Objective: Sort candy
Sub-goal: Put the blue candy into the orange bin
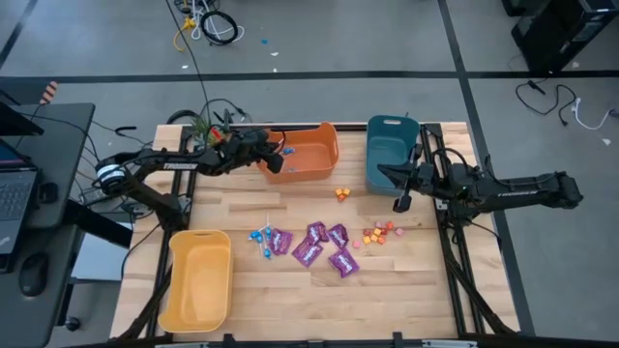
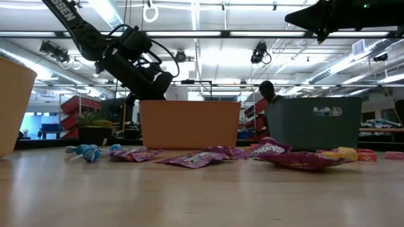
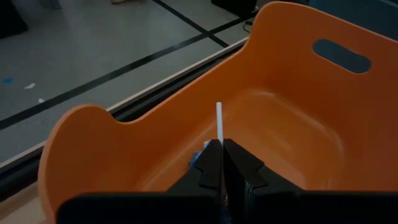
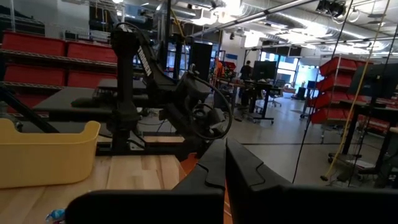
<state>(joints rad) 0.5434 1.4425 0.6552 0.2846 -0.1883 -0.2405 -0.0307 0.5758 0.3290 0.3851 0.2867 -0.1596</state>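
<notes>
My left gripper [image 3: 222, 155] hangs over the orange bin [image 1: 308, 157] at the table's far side, shut on a blue-wrapped lollipop [image 3: 218, 121]. On the table lie more candy: blue lollipops [image 1: 261, 237], purple packets [image 1: 319, 244] and small orange, red and pink pieces [image 1: 379, 232], with three more pieces [image 1: 341, 193] nearer the bins. My right gripper [image 4: 225, 158] waits shut and empty, held high by the teal bin [image 1: 390, 150]. My left gripper pinches the lollipop between its two fingers. The white stick [image 3: 218, 118] juts out past the fingertips, along the fingers, and a bit of blue wrapper [image 3: 198, 160] shows beside one finger. The fingers slant down from the table's left, and the lollipop hangs clear above the bin's floor.
A yellow bin [image 1: 198, 280] stands at the near left. The orange and teal bins stand side by side at the far edge. Bare wood lies along the near edge and right of the yellow bin. A desk with a laptop [image 1: 14, 193] is left of the table.
</notes>
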